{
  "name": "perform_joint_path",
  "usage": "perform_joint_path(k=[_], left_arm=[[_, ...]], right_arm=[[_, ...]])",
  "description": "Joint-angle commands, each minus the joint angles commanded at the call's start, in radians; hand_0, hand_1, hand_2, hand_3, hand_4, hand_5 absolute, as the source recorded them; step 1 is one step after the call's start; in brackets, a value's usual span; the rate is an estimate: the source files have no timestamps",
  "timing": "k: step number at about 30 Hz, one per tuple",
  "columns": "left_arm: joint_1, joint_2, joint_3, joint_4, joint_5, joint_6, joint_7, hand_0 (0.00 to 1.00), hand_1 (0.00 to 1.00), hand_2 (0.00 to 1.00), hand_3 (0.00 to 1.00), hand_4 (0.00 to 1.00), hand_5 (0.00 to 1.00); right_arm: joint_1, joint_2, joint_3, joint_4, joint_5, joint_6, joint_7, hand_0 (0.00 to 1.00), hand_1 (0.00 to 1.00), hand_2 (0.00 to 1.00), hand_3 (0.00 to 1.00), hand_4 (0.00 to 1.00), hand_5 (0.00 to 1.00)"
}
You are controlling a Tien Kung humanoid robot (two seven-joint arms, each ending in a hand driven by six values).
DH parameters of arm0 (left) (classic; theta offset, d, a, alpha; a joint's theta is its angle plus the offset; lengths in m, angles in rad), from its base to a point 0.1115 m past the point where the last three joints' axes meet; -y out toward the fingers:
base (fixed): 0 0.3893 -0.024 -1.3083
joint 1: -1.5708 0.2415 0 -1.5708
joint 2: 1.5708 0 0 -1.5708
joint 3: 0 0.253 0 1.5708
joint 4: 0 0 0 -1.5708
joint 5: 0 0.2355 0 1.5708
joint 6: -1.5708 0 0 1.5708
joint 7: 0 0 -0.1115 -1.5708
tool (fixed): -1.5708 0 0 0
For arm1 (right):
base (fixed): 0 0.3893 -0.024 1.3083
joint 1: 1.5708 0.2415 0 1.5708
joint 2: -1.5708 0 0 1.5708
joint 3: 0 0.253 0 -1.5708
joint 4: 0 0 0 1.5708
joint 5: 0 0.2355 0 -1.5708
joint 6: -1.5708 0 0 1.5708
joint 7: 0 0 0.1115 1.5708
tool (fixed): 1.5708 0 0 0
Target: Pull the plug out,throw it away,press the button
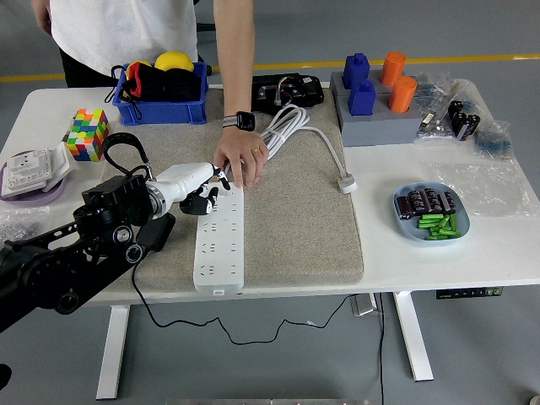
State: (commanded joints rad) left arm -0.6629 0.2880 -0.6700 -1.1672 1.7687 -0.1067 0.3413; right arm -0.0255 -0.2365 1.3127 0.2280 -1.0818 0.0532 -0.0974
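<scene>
Left hand [196, 187] reaches onto power strip [221, 240].

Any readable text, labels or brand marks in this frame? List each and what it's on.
None can be read at this resolution.
White power strip: no legible marking on its face.
Black device at the far edge of the mat: wires and a pale patch show, too blurred to read.
Person's wristwatch: face dark, nothing legible.
Desk control panel under the table's near right edge: small marks, too small to read.
Rubik's cube, blue bin: no print visible.
</scene>
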Motion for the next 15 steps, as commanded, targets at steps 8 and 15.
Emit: perform_joint_path(k=[8, 15], left_arm=[[-0.006, -0.022, 0.006, 0.050, 0.014, 0.005, 0.012, 0.028, 0.002, 0.029, 0.697, 0.123, 0.002], [-0.009, -0.019, 0.020, 0.075, 0.019, 0.001, 0.018, 0.028, 0.002, 0.029, 0.693, 0.123, 0.002]], right_arm=[[0.001, -0.003, -0.009, 0.000, 0.002, 0.000, 0.000, 0.700, 0.676, 0.659, 0.617, 0.711, 0.486], [-0.002, -0.004, -0.014, -0.001, 0.003, 0.000, 0.000, 0.700, 0.676, 0.659, 0.617, 0.711, 0.486]])
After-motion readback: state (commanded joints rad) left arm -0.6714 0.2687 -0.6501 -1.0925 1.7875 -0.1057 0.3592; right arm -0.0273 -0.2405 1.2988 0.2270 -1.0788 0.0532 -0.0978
